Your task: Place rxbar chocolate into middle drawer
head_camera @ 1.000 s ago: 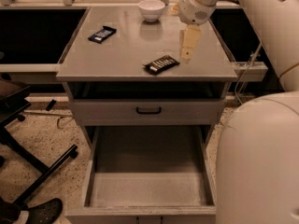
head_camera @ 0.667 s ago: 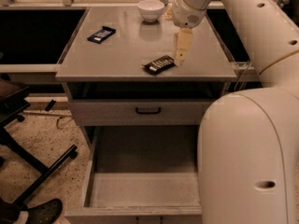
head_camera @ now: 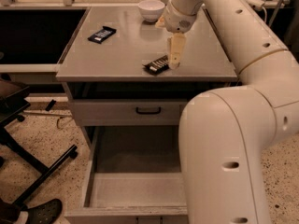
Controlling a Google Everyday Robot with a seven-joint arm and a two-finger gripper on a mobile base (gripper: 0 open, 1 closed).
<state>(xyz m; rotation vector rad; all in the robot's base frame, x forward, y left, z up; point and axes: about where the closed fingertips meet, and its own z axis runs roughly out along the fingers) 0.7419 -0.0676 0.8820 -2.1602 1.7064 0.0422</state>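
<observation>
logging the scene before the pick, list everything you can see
rxbar chocolate: 1, black with white lettering, front of the cabinet top
second bar: 1, dark with pale label, back left of the top
bowl: 1, white, back of the top
cabinet top: 1, grey
upper drawer front: 1, grey with black handle, under the top
middle drawer: 1, grey, pulled open below
chair base: 1, black, floor at left
shoe: 1, black, bottom left corner
gripper: 1, cream, pointing down at the rxbar's right end
arm: 1, white, right side
</observation>
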